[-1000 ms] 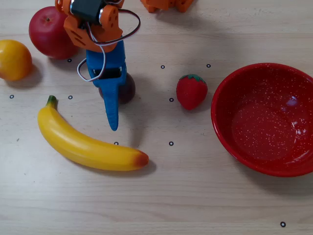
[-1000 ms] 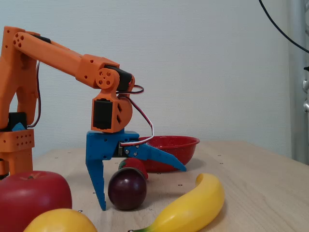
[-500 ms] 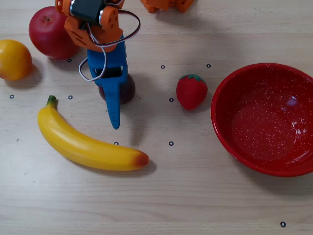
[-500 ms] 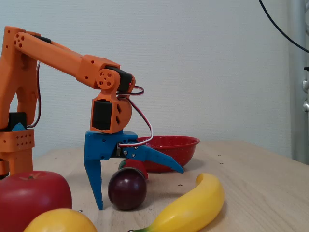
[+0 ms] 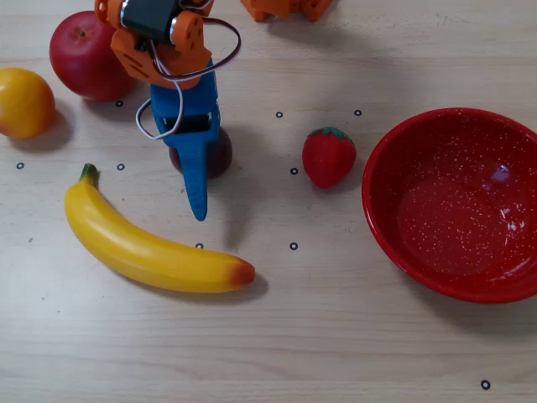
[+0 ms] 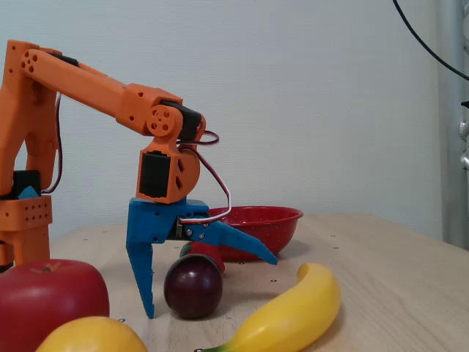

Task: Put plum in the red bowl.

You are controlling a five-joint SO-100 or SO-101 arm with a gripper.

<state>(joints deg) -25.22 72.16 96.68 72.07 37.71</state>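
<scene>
The plum (image 5: 221, 156) (image 6: 193, 286), small, dark and glossy, rests on the wooden table. My blue gripper (image 5: 193, 172) (image 6: 211, 287) is open and lowered over it. In the fixed view one finger stands upright just left of the plum, and the other slants out above it to the right. In the overhead view the gripper covers the middle of the plum. The red bowl (image 5: 382, 218) (image 6: 282, 220), speckled and empty, sits at the right edge of the overhead view. In the fixed view it is behind the arm.
A strawberry (image 5: 329, 156) lies between the plum and the bowl. A banana (image 5: 151, 252) (image 6: 293, 315) lies in front of the gripper. A red apple (image 5: 80, 54) (image 6: 47, 297) and an orange (image 5: 25, 102) (image 6: 91, 336) sit at the upper left of the overhead view.
</scene>
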